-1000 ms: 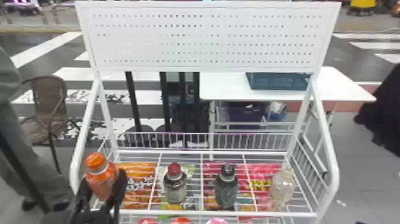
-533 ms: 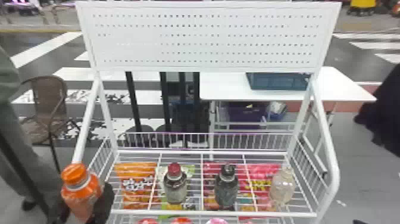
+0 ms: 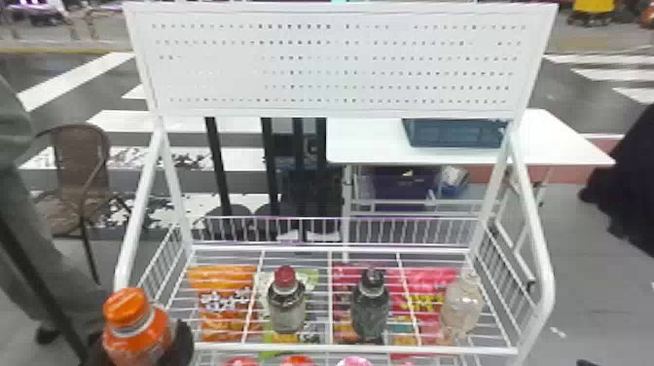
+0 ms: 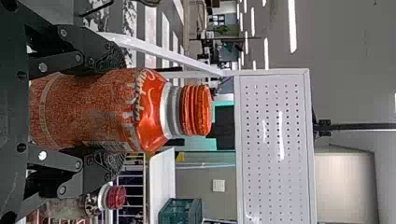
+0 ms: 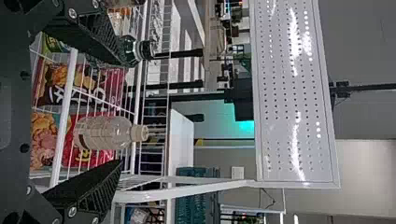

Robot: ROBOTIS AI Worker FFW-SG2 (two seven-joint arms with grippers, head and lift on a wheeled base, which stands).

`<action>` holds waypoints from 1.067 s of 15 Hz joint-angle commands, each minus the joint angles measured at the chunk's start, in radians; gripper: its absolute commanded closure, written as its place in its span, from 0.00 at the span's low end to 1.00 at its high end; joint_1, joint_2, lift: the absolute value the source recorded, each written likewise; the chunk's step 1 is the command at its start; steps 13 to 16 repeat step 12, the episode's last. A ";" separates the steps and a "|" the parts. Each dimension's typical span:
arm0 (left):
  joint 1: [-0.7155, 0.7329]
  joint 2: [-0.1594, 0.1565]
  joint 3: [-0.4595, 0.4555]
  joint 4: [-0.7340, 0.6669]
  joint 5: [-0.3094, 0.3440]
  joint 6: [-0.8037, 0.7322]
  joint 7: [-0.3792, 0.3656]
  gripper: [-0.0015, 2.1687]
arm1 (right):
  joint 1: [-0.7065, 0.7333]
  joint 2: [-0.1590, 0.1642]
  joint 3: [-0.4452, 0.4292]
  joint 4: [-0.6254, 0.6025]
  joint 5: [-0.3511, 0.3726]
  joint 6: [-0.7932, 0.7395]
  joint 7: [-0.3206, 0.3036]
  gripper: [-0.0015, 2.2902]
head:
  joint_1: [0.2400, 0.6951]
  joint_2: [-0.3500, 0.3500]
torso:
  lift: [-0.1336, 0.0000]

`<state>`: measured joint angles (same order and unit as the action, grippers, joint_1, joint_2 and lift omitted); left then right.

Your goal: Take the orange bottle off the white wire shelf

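Observation:
At the lower left of the head view, my left gripper holds the orange bottle upright, outside the front left corner of the white wire shelf. In the left wrist view the left gripper is shut on the body of the orange bottle, its fingers pressed to both sides and the orange cap pointing away from the palm. My right gripper stands open before the shelf, its fingers wide apart, with a clear bottle in view between them and nothing gripped.
Three bottles stand on the shelf: red-capped, dark-capped and clear. Snack bags lie beneath the wires. The shelf's left side post rises right beside the held bottle. Behind are a white table and a chair.
The left gripper has carried the orange bottle leftward and slightly up toward the robot, from over the shelf's front left corner to outside it. The other bottles have stayed in place.

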<state>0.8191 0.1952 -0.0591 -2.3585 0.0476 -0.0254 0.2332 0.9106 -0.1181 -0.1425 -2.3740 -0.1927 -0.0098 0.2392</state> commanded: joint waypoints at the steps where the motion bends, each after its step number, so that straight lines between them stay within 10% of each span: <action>1: 0.000 0.000 -0.001 -0.001 -0.002 -0.003 0.000 0.32 | 0.005 0.000 0.001 -0.005 -0.001 0.000 0.000 0.06 | 0.57 0.50 | 1.00; 16: -0.003 -0.008 0.009 0.004 -0.003 -0.021 0.005 0.32 | 0.008 -0.003 0.000 -0.011 -0.002 0.000 0.002 0.06 | 0.57 0.50 | 1.00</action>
